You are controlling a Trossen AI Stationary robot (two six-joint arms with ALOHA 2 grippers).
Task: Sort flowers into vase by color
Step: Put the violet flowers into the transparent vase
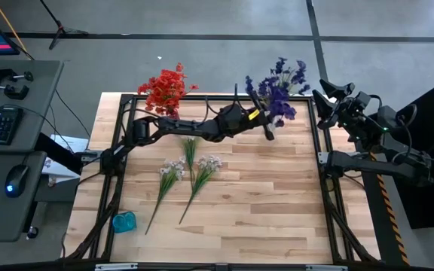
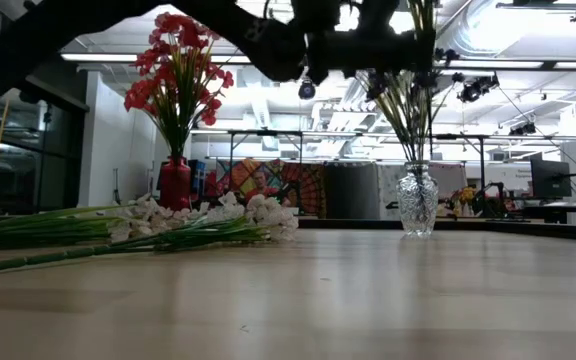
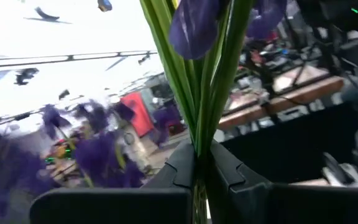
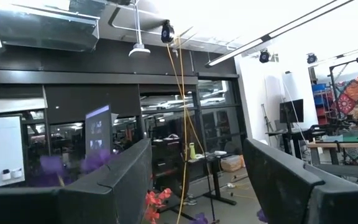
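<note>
Two dark arms reach over the pale wooden plank table (image 1: 277, 203), which fills the middle of the high view. Stretching from the left edge toward the upper middle, the left arm ends in the left gripper (image 1: 266, 129), whose jaws are pressed together on the green stems of purple-blossomed flowers (image 1: 281, 89); the left wrist view shows those stems (image 3: 197, 93) pinched between its dark fingers (image 3: 229, 174). At the right edge of the high view, off the table top, the right arm waits with the right gripper (image 1: 328, 96) held up and its fingers (image 4: 284, 180) standing apart, nothing between them.

Next in size, a bunch of red-blossomed flowers (image 1: 166, 89) stands at the upper left of the table; the low view shows them (image 2: 176, 80) upright in a red vase (image 2: 175, 185). Toward the right in that view a clear patterned glass vase (image 2: 417, 200) holds green stems, directly under the left gripper.

Smaller, loose white-blossomed sprigs (image 1: 183, 172) lie flat on the planks at centre left, stems pointing to the lower left.

Smallest, a blue crumpled object (image 1: 123, 221) rests near the lower left corner of the table.
</note>
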